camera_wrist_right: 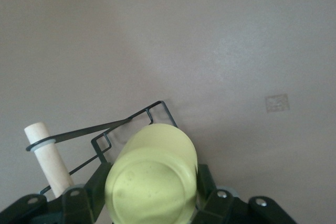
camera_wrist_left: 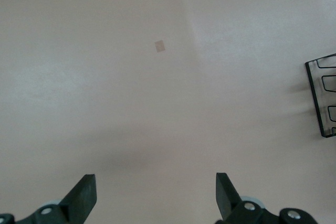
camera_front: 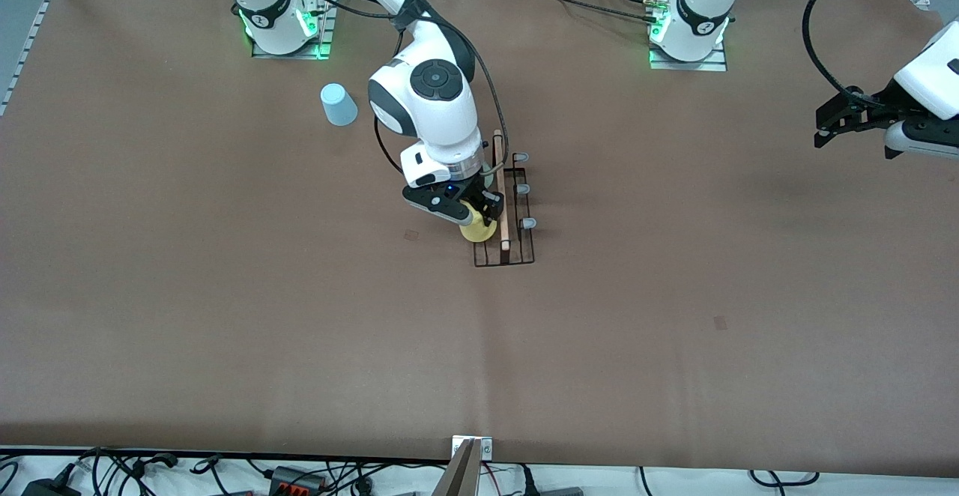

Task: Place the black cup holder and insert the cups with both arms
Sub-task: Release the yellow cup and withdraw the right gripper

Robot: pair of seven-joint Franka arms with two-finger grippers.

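The black cup holder (camera_front: pixel 517 237) stands in the middle of the table, with its wooden rod (camera_front: pixel 500 189) along the top and grey-blue capped prongs (camera_front: pixel 527 222). My right gripper (camera_front: pixel 479 219) is opening around the yellow cup (camera_front: pixel 477 229), which is tilted, low against the holder's side toward the right arm's end. In the right wrist view the yellow cup (camera_wrist_right: pixel 152 177) sits between the fingers (camera_wrist_right: pixel 207 182), over the holder's wire base (camera_wrist_right: pixel 152 109). The light blue cup (camera_front: pixel 339 104) stands upside down near the right arm's base. My left gripper (camera_front: pixel 824 132) is open and empty. The mint green cup is hidden.
My left gripper (camera_wrist_left: pixel 156 198) waits above bare brown table toward the left arm's end. The holder's base end (camera_wrist_left: pixel 321 98) shows at the edge of the left wrist view. Small tan marks (camera_front: pixel 720 322) lie on the table cover. Cables lie along the table's near edge.
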